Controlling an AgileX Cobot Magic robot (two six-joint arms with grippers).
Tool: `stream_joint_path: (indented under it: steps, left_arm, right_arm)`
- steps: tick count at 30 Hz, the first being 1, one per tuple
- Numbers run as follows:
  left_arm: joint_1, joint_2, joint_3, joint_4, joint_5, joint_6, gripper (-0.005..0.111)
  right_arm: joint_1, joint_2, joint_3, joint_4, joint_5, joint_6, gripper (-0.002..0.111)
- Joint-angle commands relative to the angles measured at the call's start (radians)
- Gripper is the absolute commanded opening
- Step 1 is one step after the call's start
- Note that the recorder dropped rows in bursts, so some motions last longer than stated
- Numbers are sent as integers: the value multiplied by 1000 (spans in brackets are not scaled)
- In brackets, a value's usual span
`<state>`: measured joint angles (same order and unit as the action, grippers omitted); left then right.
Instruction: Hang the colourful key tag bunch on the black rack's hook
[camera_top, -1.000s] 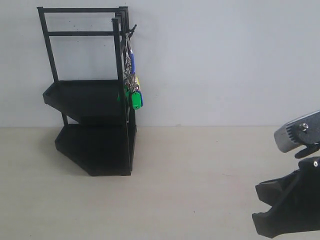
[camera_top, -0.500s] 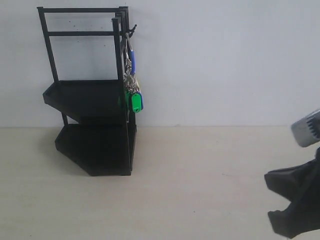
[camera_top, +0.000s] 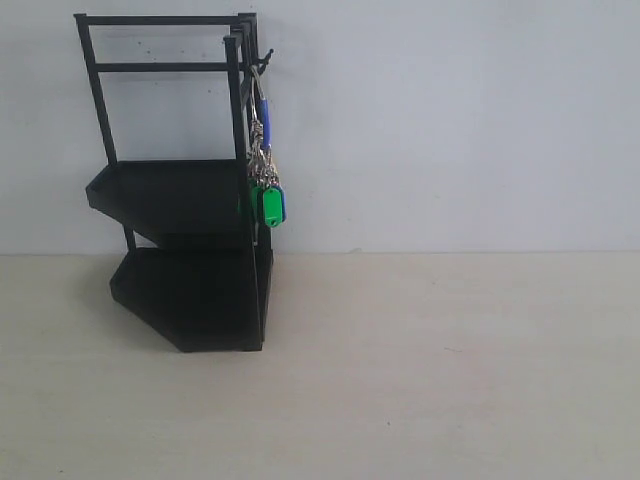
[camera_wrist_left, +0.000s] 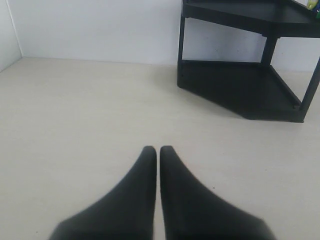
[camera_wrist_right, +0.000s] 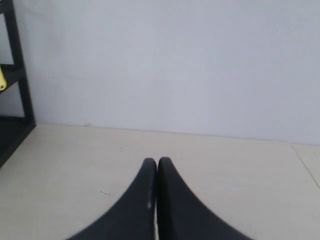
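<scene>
The black rack stands at the left against the white wall. From the hook at its top right corner post hangs the colourful key tag bunch on its silver ring, green and blue tags showing. Neither gripper appears in the exterior view. In the left wrist view my left gripper is shut with nothing in it, low over the table, with the rack's lower trays ahead. In the right wrist view my right gripper is shut and empty, far from the rack's post.
The pale table top runs from the rack to the right edge of the exterior view, with the white wall behind it. A side wall shows in the left wrist view.
The right arm, seen at the lower right of the exterior view before, has pulled back out of frame. The key tag bunch swings slightly on the hook.
</scene>
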<state>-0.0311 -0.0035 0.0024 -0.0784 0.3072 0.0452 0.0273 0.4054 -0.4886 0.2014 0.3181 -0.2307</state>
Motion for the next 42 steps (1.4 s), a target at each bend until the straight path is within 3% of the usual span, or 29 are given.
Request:
stream_joint_path:
  steps: [1, 16, 24, 36, 42]
  left_arm:
    - [3, 4, -2, -2, -11, 0, 4]
    - [3, 4, -2, -2, -11, 0, 4]
    - [3, 4, -2, -2, -11, 0, 4]
    - [3, 4, -2, -2, -11, 0, 4]
    - [3, 4, -2, -2, -11, 0, 4]
  right_arm:
    - [-56, -110, 88, 11, -10, 13, 0]
    - [-58, -405, 479, 21, -114, 55, 0]
    - [-58, -405, 489, 23, 20, 92, 0]
    - [-58, -405, 489, 13, 24, 92, 0]
    - [-58, -405, 489, -116, 23, 170, 0]
